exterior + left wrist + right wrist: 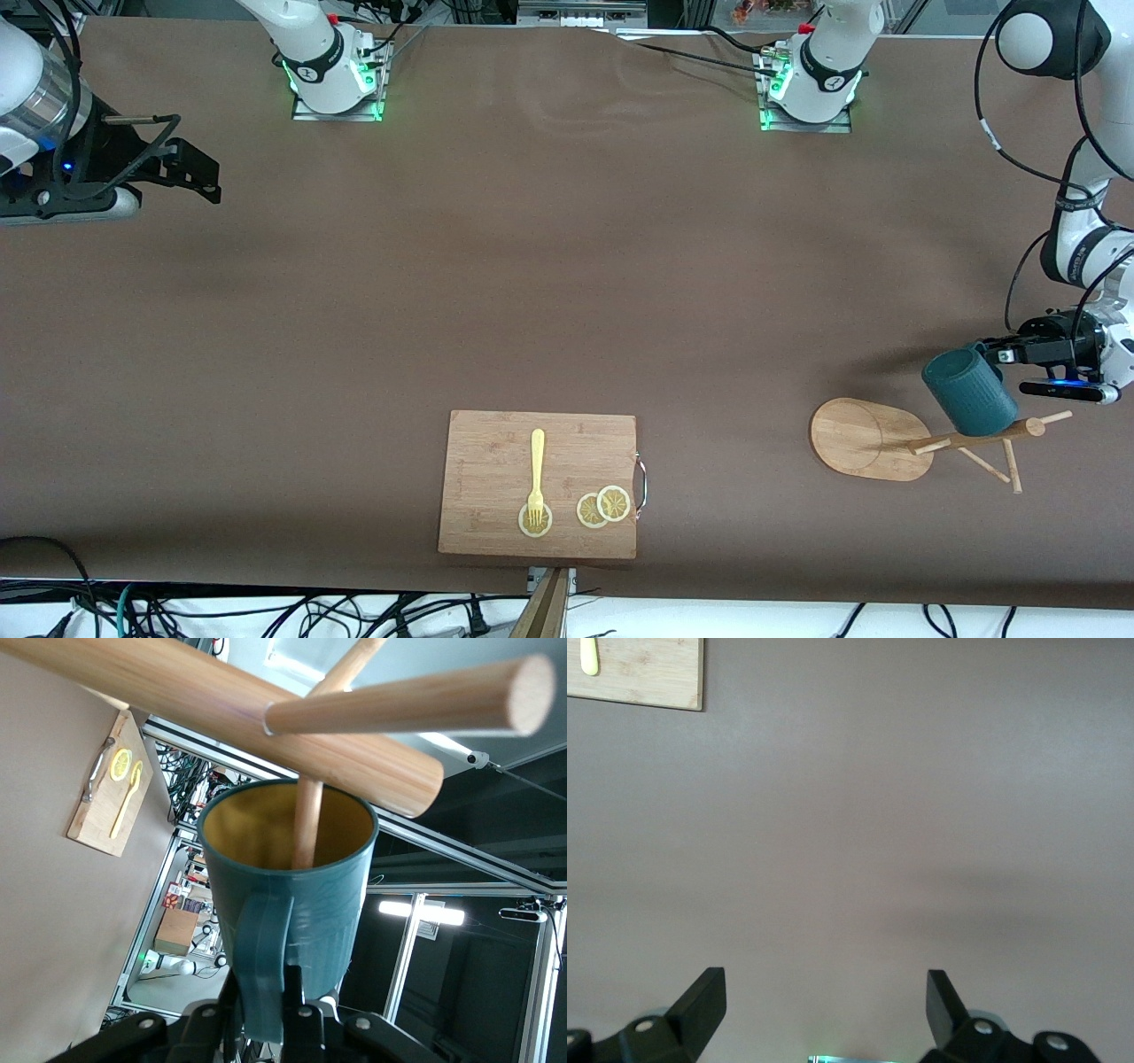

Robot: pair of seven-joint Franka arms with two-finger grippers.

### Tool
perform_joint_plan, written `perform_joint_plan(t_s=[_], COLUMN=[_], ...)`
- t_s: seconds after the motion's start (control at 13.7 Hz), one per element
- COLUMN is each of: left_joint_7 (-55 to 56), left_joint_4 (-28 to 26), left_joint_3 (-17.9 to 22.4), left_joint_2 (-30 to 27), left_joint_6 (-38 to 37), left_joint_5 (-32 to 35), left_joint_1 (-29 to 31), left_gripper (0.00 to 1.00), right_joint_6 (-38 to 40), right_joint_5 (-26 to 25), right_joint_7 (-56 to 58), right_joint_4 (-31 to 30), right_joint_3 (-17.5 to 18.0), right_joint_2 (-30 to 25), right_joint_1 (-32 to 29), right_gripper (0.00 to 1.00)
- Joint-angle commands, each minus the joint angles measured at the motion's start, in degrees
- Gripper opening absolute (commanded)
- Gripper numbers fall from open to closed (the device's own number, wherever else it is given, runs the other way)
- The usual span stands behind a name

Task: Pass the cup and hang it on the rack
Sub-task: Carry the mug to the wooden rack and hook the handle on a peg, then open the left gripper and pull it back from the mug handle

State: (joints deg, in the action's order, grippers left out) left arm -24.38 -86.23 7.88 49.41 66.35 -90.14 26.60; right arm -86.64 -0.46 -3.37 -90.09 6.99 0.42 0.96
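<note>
Hanging the cup [968,392] on the rack [873,439] near the tabletop's edge at the left arm's end; a peg [309,819] already pokes into its mouth.
Next, by my reading, the handle wants settling over a peg; cutting board [539,483] with fork [536,478] and lemon slices [603,507] lies well apart, obstructing nothing; left gripper [288,997] clamped on the handle; right gripper [824,997] waits, fingers apart, over bare tabletop [532,283].

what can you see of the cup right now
The cup is small, dark teal and ribbed outside, with a yellow-ochre inside and one side handle. It is tilted in the air at the rack, and one bamboo peg reaches into its mouth. The left end effector is shut on its handle.
</note>
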Motion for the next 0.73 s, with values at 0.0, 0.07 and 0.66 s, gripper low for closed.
perform_joint_plan(t_s=[0.0,0.07,0.66], left_joint_7=[-0.93,-0.75,-3.21], left_joint_4=[0.19,0.01,-0.08], left_joint_3=[-0.23,-0.23,-0.14], left_joint_2=[0.6,1.21,4.47], left_joint_6=[-0.88,-0.88,-0.96], left_joint_5=[-2.14,-3.19,-4.79], left_joint_1=[0.38,0.47,1.96], left_gripper=[0.02,0.02,0.16], right_joint_6=[0.51,0.59,1.03], right_joint_5=[-0.06,-0.06,-0.06], right_joint_7=[-0.67,-0.67,-0.76], right_joint_4=[0.53,0.53,0.53], right_joint_3=[0.31,0.31,0.22], right_joint_2=[-0.42,-0.42,-0.33], right_joint_1=[0.0,0.0,0.0], right_gripper=[1.0,1.0,1.0])
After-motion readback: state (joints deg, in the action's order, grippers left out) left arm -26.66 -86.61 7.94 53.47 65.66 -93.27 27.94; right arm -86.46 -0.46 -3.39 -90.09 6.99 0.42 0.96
